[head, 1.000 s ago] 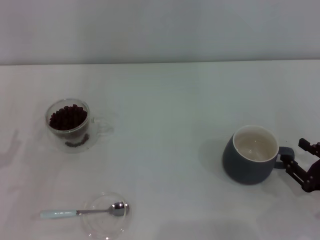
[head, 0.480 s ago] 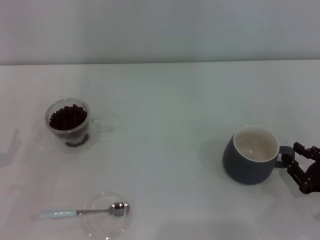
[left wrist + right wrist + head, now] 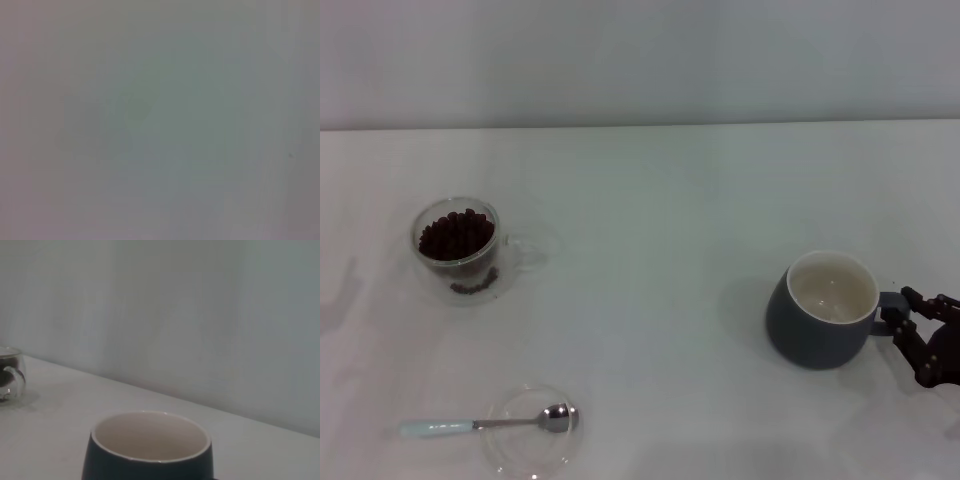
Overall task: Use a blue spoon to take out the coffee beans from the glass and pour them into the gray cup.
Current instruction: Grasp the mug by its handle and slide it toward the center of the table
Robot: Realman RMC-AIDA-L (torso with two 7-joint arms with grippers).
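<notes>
The blue spoon [image 3: 480, 424] lies at the front left, its metal bowl resting in a flat clear dish [image 3: 532, 445]. The glass [image 3: 457, 250] with the coffee beans [image 3: 455, 235] stands at the left, handle pointing right. The gray cup [image 3: 820, 320] stands at the right, inside empty, handle pointing right. My right gripper [image 3: 898, 312] is at that handle, fingers closing around it. The right wrist view shows the cup [image 3: 150, 450] close up and the glass [image 3: 10, 375] far off. My left gripper is out of view; its wrist view shows only a blank pale surface.
The white table [image 3: 650, 200] runs back to a plain pale wall. The clear dish sits near the table's front edge.
My right gripper has moved in to the cup's handle and its fingers have narrowed onto it. The spoon, glass and cup have not moved.
</notes>
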